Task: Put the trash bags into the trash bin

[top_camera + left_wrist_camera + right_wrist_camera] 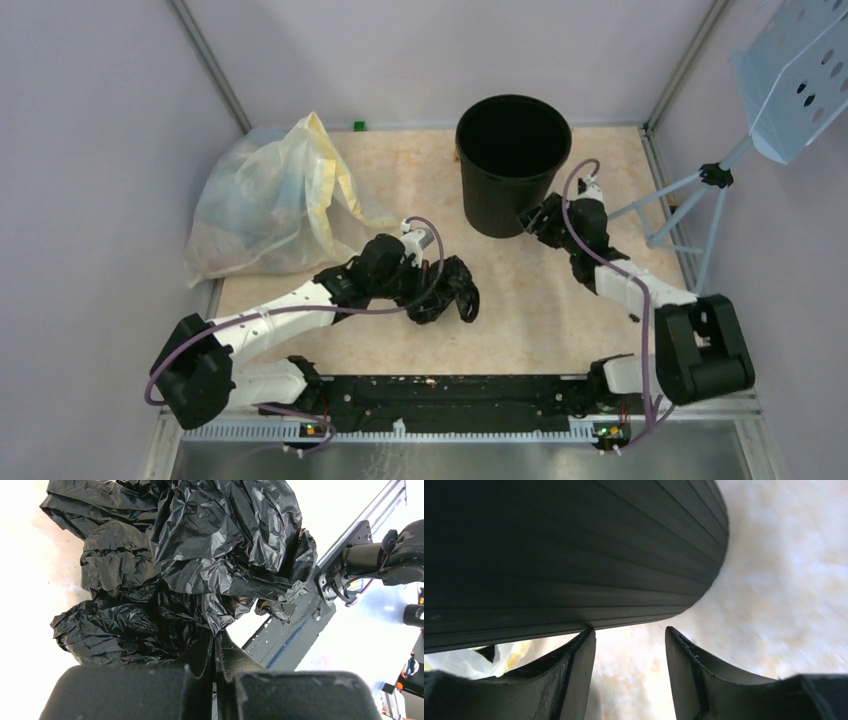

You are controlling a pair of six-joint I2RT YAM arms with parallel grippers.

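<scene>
The left end effector (216,642) is clamping the crinkly, glossy black trash bag (200,555); the right end effector (629,635) is gaping partway, empty, beside the ribbed trash bin (574,555).

Soft, even light falls from above; the trash bin (505,205) is black inside. Left wrist view: the worktop (25,605) is washed out white, with glare on the trash bags (200,555). Right wrist view: the worktop beside the bin is blurred.

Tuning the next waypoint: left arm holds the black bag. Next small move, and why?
Probably lift the left gripper with the black bag: its jaws look shut on the plastic, the bag lies on the table, and the rim of the upright trash bin stands higher. The right gripper is open beside the bin.
</scene>
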